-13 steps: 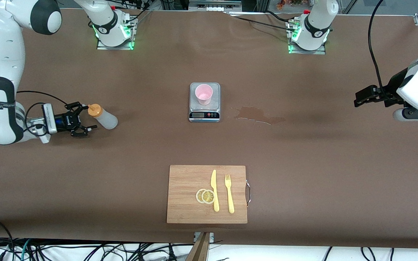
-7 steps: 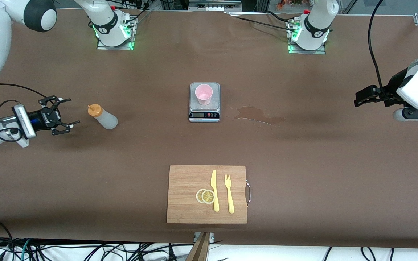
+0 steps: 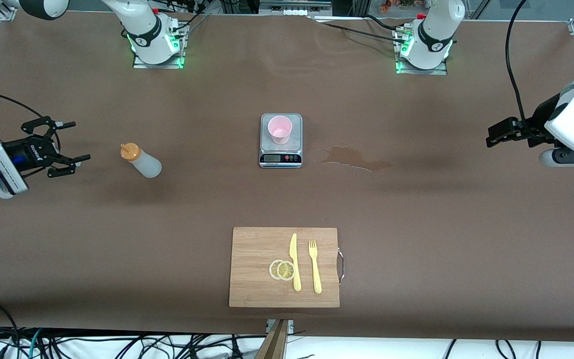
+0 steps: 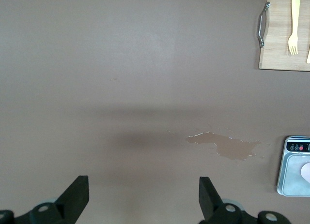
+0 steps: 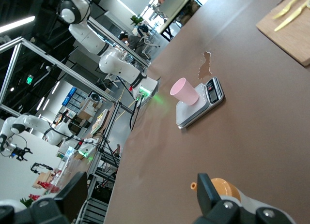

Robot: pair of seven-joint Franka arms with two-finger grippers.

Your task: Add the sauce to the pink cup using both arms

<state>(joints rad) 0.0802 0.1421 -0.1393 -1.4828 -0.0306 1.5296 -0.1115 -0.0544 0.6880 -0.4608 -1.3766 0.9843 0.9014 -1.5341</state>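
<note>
Counting: 1 sauce (image 3: 140,160) | 1 pink cup (image 3: 280,129) on 1 scale (image 3: 280,157) | right claw (image 3: 64,147), left claw (image 3: 492,136): both agape

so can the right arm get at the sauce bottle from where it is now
Probably yes. The right gripper is open and points at the sauce bottle, which stands on bare table toward the right arm's end, with nothing between them. The pink cup on the scale sits well clear of that path.

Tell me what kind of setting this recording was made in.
Most likely a robotics lab, staged as a kitchen bench. Two arm bases are bolted to a brown-covered table, more robot arms stand in the room, and a kitchen scale carries the pink cup.
</note>
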